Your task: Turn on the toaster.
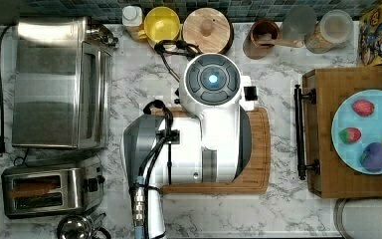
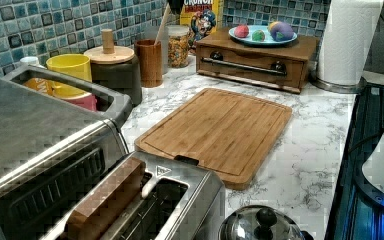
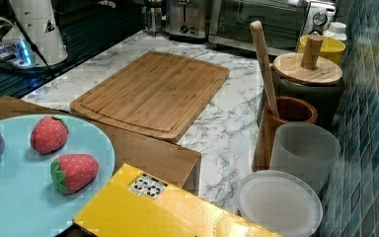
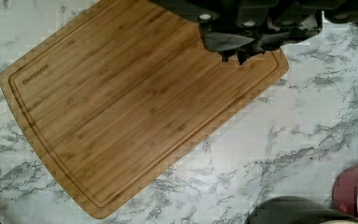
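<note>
The toaster [image 1: 52, 190] stands at the lower left of the top view, a small steel box with two long slots and a brown slice [image 1: 32, 189] in one of them. Its black lever and knob [image 1: 94, 183] face the top view's right. The same toaster [image 2: 180, 200] is close up in the left view and small at the far end of the counter [image 3: 185, 17] in the right view. My arm [image 1: 211, 124] hovers over the wooden cutting board [image 1: 258, 149], well to the top view's right of the toaster. The wrist view has my gripper [image 4: 244, 49] high above one corner of the board [image 4: 135, 102].
A big steel toaster oven [image 1: 59, 82] sits just behind the toaster. A shiny lidded pot [image 1: 77, 226] stands at the counter's front by the toaster. Jars, a yellow cup [image 1: 161, 24] and a utensil holder [image 1: 261, 37] line the tiled wall. A wooden box [image 1: 328, 174] carries a blue plate of toy fruit.
</note>
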